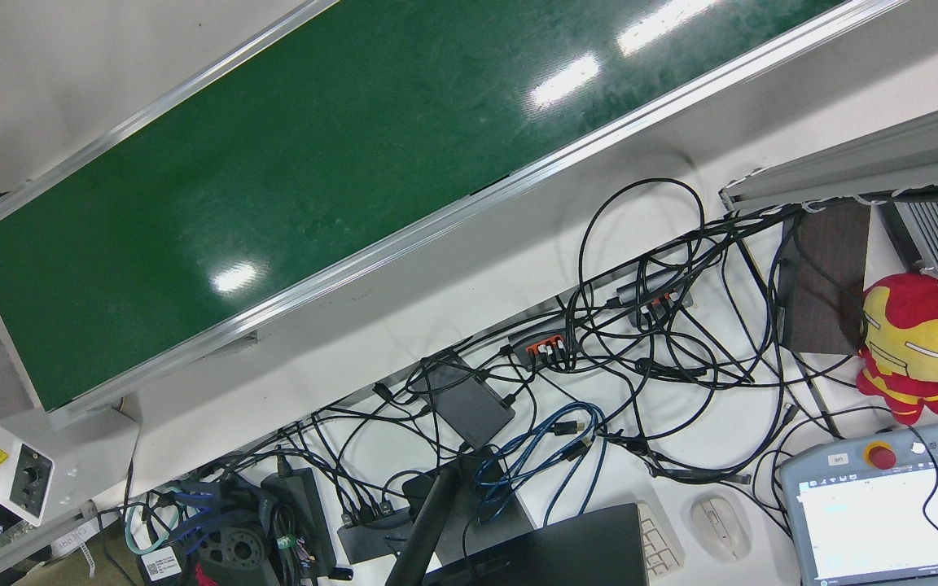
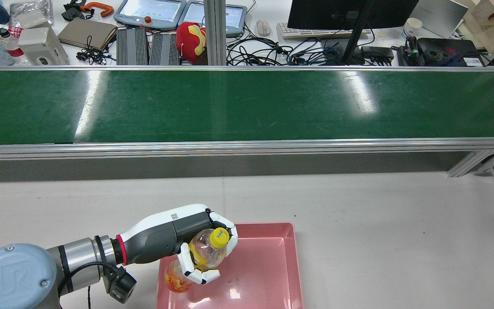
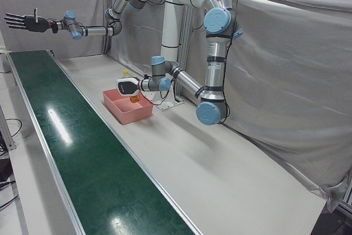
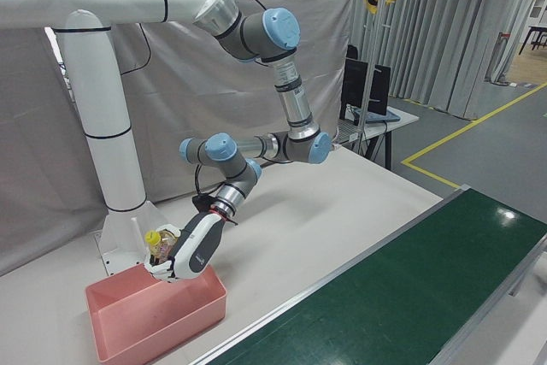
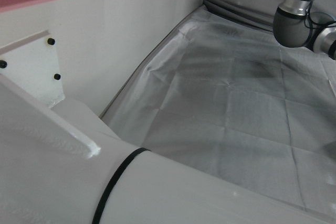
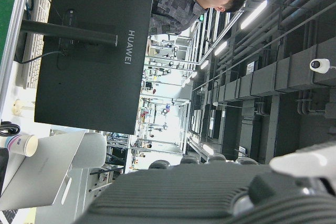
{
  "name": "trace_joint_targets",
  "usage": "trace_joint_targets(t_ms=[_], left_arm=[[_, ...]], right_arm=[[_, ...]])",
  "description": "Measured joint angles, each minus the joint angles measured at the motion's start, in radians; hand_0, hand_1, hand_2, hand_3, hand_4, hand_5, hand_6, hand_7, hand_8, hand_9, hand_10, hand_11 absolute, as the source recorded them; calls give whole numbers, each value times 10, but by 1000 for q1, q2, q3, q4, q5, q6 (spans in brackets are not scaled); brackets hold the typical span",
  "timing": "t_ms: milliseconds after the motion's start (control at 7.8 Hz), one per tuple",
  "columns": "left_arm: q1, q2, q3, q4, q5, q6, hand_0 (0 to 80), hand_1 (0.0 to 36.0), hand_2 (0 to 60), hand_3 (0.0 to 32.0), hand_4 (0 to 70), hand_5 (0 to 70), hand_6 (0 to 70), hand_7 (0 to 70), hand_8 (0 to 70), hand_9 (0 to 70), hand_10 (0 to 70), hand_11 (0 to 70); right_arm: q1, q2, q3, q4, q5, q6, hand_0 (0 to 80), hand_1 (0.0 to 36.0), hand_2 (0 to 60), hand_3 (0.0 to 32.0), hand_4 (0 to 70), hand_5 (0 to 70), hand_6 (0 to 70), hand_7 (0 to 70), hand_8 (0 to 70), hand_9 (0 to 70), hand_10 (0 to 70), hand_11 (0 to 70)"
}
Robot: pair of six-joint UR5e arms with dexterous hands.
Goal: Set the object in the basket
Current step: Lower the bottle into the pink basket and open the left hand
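1. The left hand (image 2: 206,246) is gripping a clear bottle (image 2: 200,257) with a yellow cap (image 2: 219,237); white fingers (image 2: 191,268) are wrapping its upper body and neck.
2. The bottle is tilting, cap end up and toward the conveyor; its orange lower end is hanging over the near left part of the pink basket (image 2: 287,262).
3. In the right-front view the same hand (image 4: 184,258) is holding the bottle (image 4: 161,247) just above the basket (image 4: 184,318) rim; whether the bottle is touching the basket floor I cannot tell.
4. The basket is sitting on the grey table (image 2: 380,236), well short of the green conveyor belt (image 2: 247,105).
5. The right hand (image 3: 22,22) is showing in the left-front view, raised high over the far end of the belt (image 3: 82,158), fingers spread and holding nothing.
6. The belt is carrying nothing visible.
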Motion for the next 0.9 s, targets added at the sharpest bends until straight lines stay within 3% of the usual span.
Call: trace_joint_targets(t_ms=[128, 256, 385, 513, 641, 897], left_arm=[[13, 0, 0, 30, -3, 7, 636, 89, 0, 0, 481, 421, 87, 84, 112, 157, 189, 288], [25, 0, -1, 73, -3, 10, 621, 73, 0, 0, 308, 400, 41, 72, 54, 84, 155, 242], [41, 0, -1, 105, -3, 12, 600, 62, 0, 0, 193, 301, 8, 59, 6, 13, 111, 179], [53, 0, -1, 124, -2, 12, 608, 75, 0, 0, 116, 209, 0, 43, 0, 0, 67, 118], [58, 0, -1, 132, -1, 11, 627, 82, 0, 0, 54, 171, 0, 35, 0, 0, 51, 97], [48, 0, -23, 137, 2, 8, 602, 73, 0, 0, 32, 172, 0, 25, 0, 0, 37, 76]], right_arm=[[0, 0, 0, 0, 0, 0, 0, 0, 0, 0, 0, 0, 0, 0, 0, 0, 0, 0], [0, 0, -1, 0, 0, 0, 0, 0, 0, 0, 0, 0, 0, 0, 0, 0, 0, 0], [0, 0, -1, 0, 0, 0, 0, 0, 0, 0, 0, 0, 0, 0, 0, 0, 0, 0], [0, 0, -1, 0, 0, 0, 0, 0, 0, 0, 0, 0, 0, 0, 0, 0, 0, 0], [0, 0, -1, 0, 0, 0, 0, 0, 0, 0, 0, 0, 0, 0, 0, 0, 0, 0], [0, 0, -1, 0, 0, 0, 0, 0, 0, 0, 0, 0, 0, 0, 0, 0, 0, 0]])
